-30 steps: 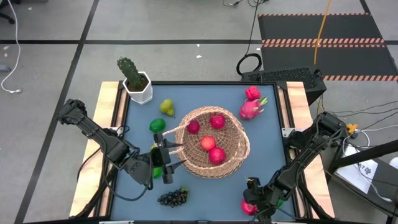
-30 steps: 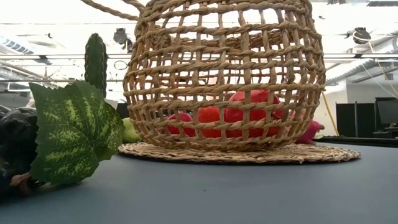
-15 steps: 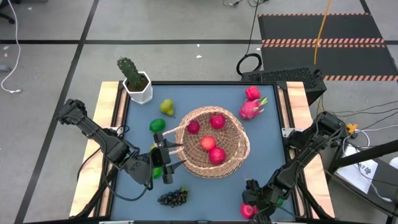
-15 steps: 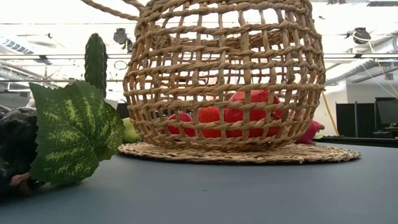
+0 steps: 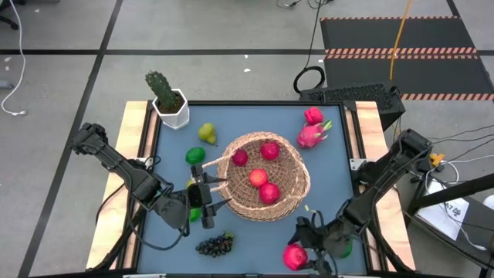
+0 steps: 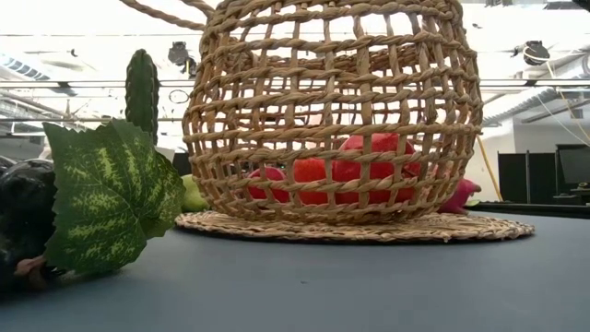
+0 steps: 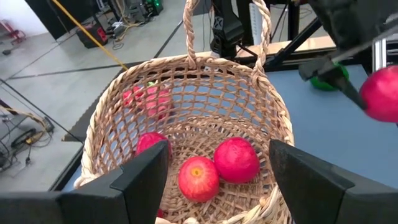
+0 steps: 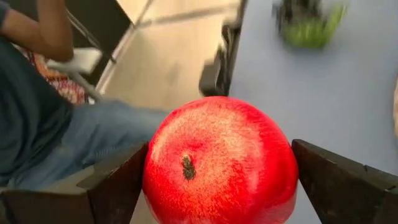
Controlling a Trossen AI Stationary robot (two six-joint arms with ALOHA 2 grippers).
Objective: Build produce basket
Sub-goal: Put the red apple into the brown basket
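The basket [image 5: 262, 176] stands mid-table with four red apples [image 7: 236, 160] inside; the low view shows its woven wall [image 6: 332, 111]. My left gripper [image 5: 207, 202] is open at the basket's left rim [image 7: 267, 210], one finger to each side in the left wrist view. My right gripper [image 5: 297, 255], near the table's front edge right of centre, is shut on a red apple [image 8: 221, 162]. The loose produce includes a dark grape bunch [image 5: 214, 245], a lime [image 5: 195, 155], a pear [image 5: 207, 133] and a pink dragon fruit [image 5: 312, 135]. My left gripper stands right at the basket's left rim; I cannot tell whether its fingers touch the wicker. My right gripper pinches the apple's two opposite sides [image 8: 155, 180] between its two fingers, the apple's dark dimple facing back toward the wrist. The fingers come from the table's right, slanting a little downward. The apple [image 7: 380, 93] is lifted clear of the table.
A white pot with a cactus [image 5: 168, 100] stands at the far left corner. Another lime [image 5: 345, 249] lies by my right arm, and one [image 5: 194, 213] under my left gripper. A person [image 8: 37, 93] sits beyond the table's near edge.
My right gripper has risen and gone toward the table's left, toward the basket, tipping nearer to level. The red apple has come up off the table with it.
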